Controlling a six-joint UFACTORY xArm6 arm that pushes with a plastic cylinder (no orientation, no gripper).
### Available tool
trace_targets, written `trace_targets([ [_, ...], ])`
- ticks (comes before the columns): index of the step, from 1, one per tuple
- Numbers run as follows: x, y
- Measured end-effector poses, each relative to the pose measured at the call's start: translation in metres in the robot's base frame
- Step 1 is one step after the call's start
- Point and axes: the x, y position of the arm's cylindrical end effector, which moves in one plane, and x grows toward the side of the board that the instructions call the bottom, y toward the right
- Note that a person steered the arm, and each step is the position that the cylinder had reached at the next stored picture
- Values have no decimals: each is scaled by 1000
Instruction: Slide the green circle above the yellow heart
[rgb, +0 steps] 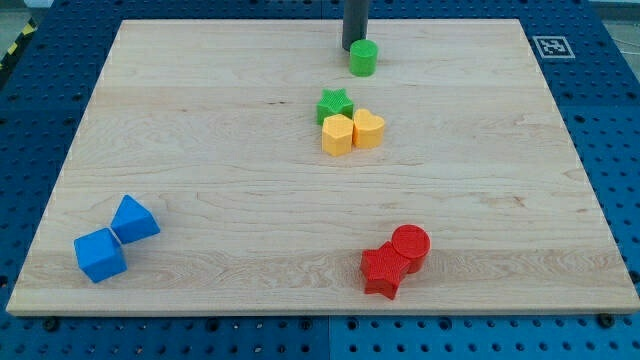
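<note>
The green circle (363, 58) stands near the view's top, right of centre. My tip (354, 48) touches or nearly touches its upper left side. The yellow heart (369, 128) lies below the green circle, near the board's middle. A yellow hexagon (337, 133) touches the heart's left side. A green star (335, 105) sits just above the hexagon.
A red circle (410, 245) and a red star (383, 270) touch each other at the view's bottom right. Two blue blocks (133, 219) (100, 254) sit together at the bottom left. The wooden board (200, 130) lies on a blue pegboard.
</note>
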Motion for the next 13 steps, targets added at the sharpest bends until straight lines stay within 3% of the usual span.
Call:
trace_targets([
  [8,0,13],
  [13,41,13],
])
